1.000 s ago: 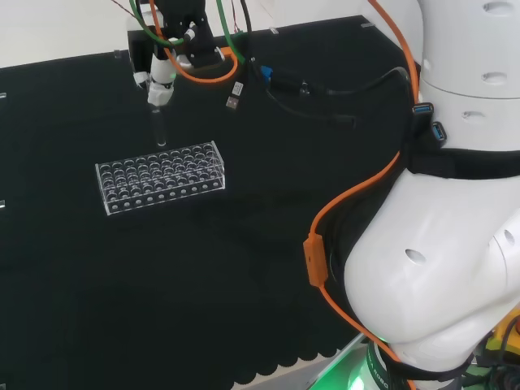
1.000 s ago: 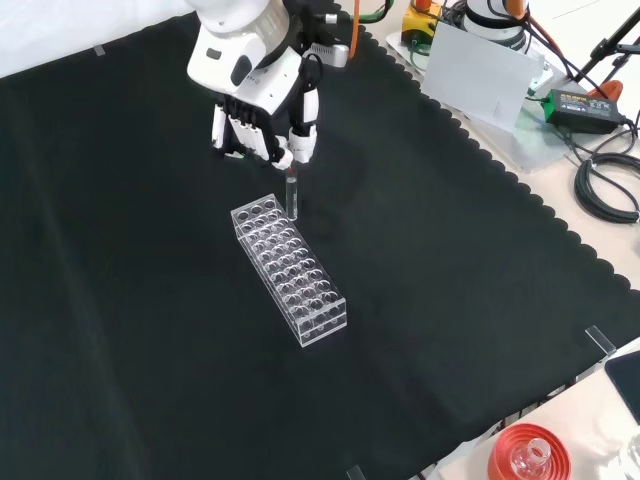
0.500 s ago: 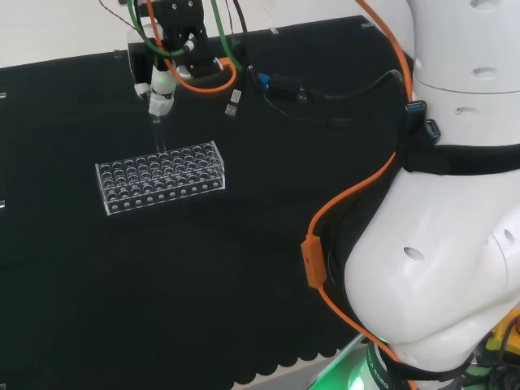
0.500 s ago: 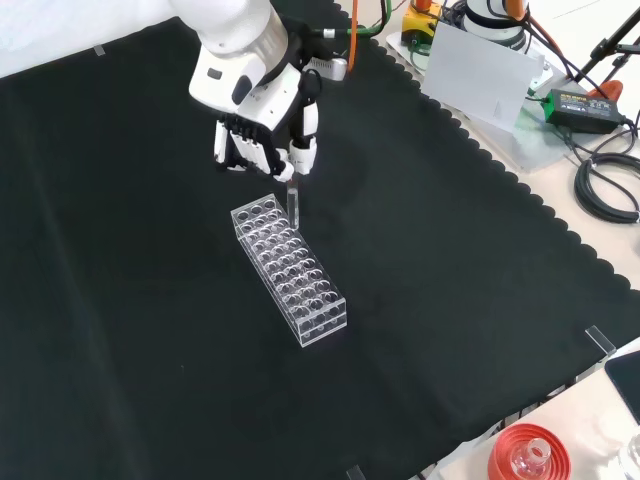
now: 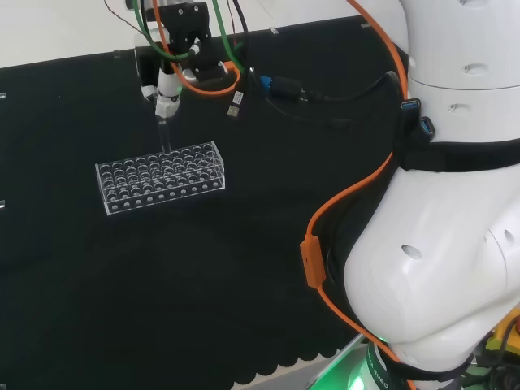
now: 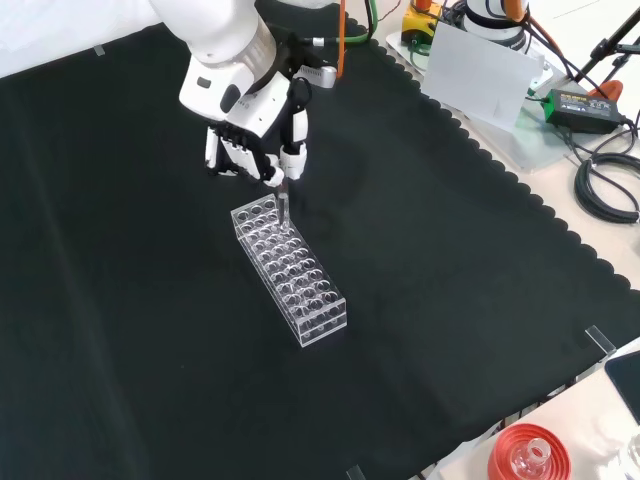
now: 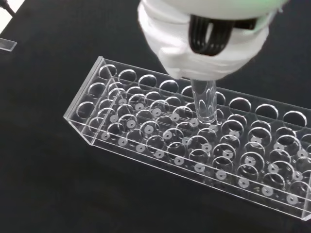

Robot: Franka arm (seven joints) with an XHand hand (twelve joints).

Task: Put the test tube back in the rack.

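The robot hand (image 6: 250, 140) has its fingers curled round the top of the test tube (image 6: 284, 208), which hangs upright with its rounded end just above the clear rack (image 6: 290, 269) on the bench (image 6: 440, 300). In the front view the tube sits over the far end of the rack, toward its right-hand row.

The step in hand looks like the final lining-up before lowering. To do it well, the tube should stay vertical and its tip should be centred over a single hole before any descent; then it should go straight down, with the grip released only once the tube is seated in the rack. A tip that lands on the plate between holes could tilt the tube or shove the light rack along the cloth.

The wrist view shows the tube's tip (image 7: 205, 108) against the rack's holes (image 7: 194, 145), hovering a row or so in from the edge, though exactly which hole it is over cannot be told. The head view shows the tube (image 5: 164, 134) at the rack's far long side (image 5: 160, 176), something the front view leaves unclear.
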